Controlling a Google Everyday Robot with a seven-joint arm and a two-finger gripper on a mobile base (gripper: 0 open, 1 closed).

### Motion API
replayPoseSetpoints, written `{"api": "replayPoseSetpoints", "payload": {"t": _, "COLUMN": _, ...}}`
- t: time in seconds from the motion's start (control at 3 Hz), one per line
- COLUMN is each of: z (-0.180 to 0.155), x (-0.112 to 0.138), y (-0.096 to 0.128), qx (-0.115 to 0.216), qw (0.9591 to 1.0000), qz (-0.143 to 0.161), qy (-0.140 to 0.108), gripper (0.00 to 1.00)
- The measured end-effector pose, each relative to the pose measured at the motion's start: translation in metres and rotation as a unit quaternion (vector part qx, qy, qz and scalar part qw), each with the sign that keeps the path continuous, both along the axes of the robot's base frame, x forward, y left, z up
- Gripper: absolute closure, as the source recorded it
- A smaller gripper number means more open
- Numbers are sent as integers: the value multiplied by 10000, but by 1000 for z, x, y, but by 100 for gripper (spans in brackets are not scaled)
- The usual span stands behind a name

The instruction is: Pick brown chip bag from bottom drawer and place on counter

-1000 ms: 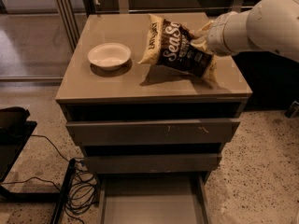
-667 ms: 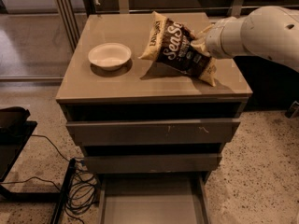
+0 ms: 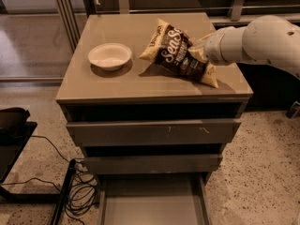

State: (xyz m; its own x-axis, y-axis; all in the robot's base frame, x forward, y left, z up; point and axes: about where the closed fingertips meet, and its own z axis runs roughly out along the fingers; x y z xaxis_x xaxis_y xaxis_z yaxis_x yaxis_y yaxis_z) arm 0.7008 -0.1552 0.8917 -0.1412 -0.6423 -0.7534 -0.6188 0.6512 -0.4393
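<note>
The brown chip bag (image 3: pixel 180 53) is over the right half of the counter (image 3: pixel 117 29). It is tilted: its lower right corner touches the top and its left end is raised, casting a shadow beneath. My gripper (image 3: pixel 200 53) comes in from the right on the white arm (image 3: pixel 253 41), is opening at the bag's right side, and is mostly hidden behind it. The bottom drawer (image 3: pixel 150 203) is pulled open at the foot of the cabinet, and its floor is bare.
A white bowl (image 3: pixel 109 55) sits on the left part of the counter. The two upper drawer fronts (image 3: pixel 150 131) are nearly shut. Black cables (image 3: pixel 79 191) and a black stand (image 3: pixel 11 125) lie on the floor to the left. A railing runs behind the cabinet.
The bag and gripper have sunk slightly toward the counter and the arm has shifted a little. The bowl and drawers have not moved.
</note>
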Motion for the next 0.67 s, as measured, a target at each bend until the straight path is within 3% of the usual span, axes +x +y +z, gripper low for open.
{"api": "replayPoseSetpoints", "payload": {"t": 0.67, "z": 0, "x": 0, "y": 0, "qx": -1, "qw": 10000, "qz": 1, "qy": 0, "gripper": 35}}
